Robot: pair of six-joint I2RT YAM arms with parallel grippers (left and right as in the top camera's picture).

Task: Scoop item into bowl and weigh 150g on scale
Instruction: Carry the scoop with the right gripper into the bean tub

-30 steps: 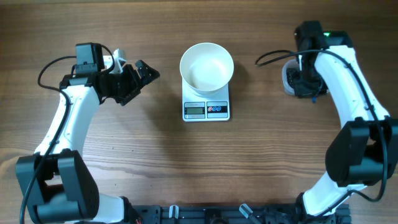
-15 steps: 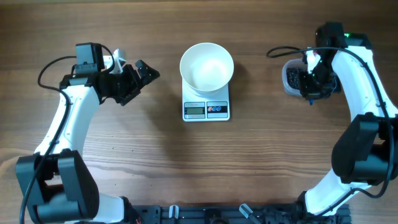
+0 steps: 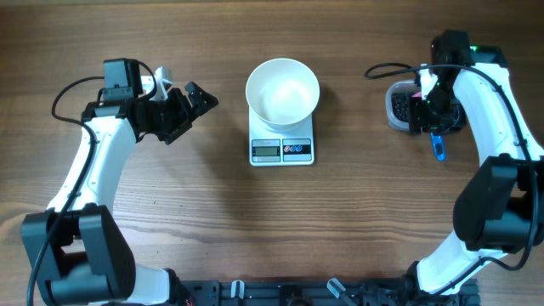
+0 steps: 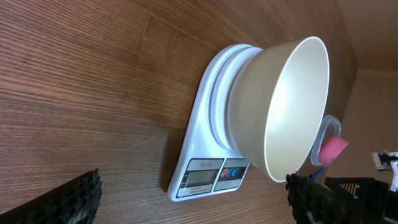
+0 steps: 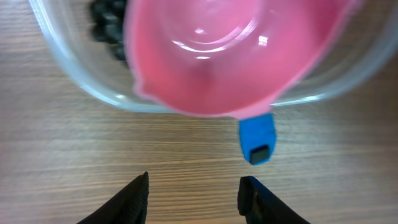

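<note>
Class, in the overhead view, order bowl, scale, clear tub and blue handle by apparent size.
1. bowl and scale: alike, scale partly hidden underneath.
2. clear tub, partly covered.
3. blue handle.

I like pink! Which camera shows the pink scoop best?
Right wrist: the scoop fills the picture, blue handle too. Overhead shows mostly its handle; left wrist, a far pink bit behind the bowl.

Pink scoop [image 5: 224,56] across tub [image 5: 69,78] mouth

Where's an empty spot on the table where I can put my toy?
The wide bare table in front of the scale, between the left arm and right arm, is free. So is the gap between bowl and tub. Crowded: around the tub, with the scoop.
</note>
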